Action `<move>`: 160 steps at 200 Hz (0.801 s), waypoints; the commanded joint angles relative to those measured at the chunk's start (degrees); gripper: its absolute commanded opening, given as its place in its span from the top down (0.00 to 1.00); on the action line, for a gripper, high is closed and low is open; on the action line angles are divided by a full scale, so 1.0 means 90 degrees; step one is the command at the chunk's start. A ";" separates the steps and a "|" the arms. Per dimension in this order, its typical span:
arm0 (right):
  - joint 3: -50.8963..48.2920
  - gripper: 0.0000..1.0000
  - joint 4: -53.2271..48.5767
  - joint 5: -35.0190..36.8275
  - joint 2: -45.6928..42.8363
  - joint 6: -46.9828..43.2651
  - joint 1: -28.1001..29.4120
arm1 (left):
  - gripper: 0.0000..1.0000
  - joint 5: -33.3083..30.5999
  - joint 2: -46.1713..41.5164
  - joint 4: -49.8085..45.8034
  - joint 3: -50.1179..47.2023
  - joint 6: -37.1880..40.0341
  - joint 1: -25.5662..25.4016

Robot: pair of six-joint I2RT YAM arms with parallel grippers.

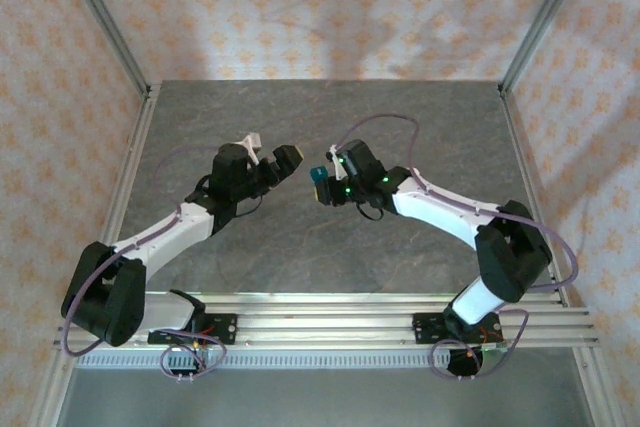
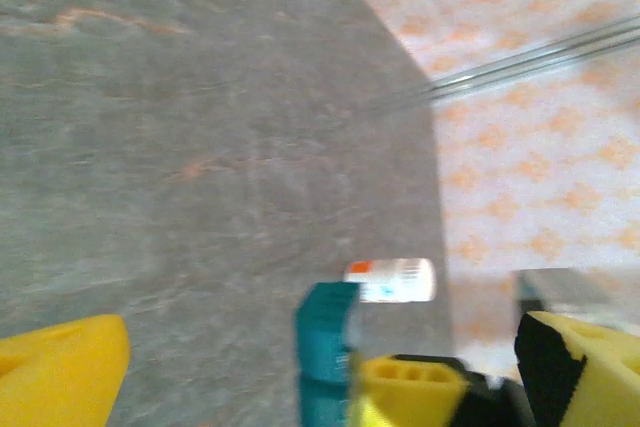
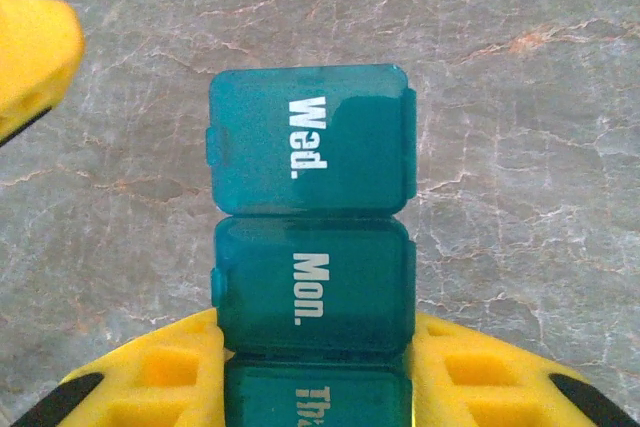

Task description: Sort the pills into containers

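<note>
One translucent teal pill box [image 3: 312,247], three joined lids lettered white.

i count one teal pill box [image 3: 312,247] with three lidded compartments [image 3: 312,142] mid-frame, one white bottle [image 2: 392,280] at lower right, and my two tools: left gripper [image 1: 268,150], right gripper [image 1: 322,185].

- The pill box [image 1: 320,179] sits between the fingers of the right gripper [image 1: 330,185], above the middle of the counter [image 1: 300,107].
- Those fingers [image 3: 150,377] press its two long sides at the near compartments. The "Wed." compartment juts out in front, with "Mon." behind it.
- The left gripper [image 1: 268,151] faces the box from the left, near but apart.
- In the left wrist view, a bottle [image 2: 390,280] lies behind the box's end.
</note>
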 commanded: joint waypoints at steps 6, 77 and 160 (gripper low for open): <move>-0.0071 0.66 0.0453 -0.0199 -0.0230 0.0249 -0.0001 | 0.00 0.0380 -0.0179 0.0836 -0.0141 -0.0585 -0.0095; -0.0053 0.66 0.0612 -0.0228 -0.0195 0.0506 -0.0002 | 0.00 0.0415 0.0074 0.1373 -0.0188 -0.0958 -0.0411; 0.0008 0.66 0.0639 -0.0163 -0.0166 0.0585 -0.0001 | 0.01 0.0273 0.0389 0.1690 -0.0163 -0.1076 -0.0767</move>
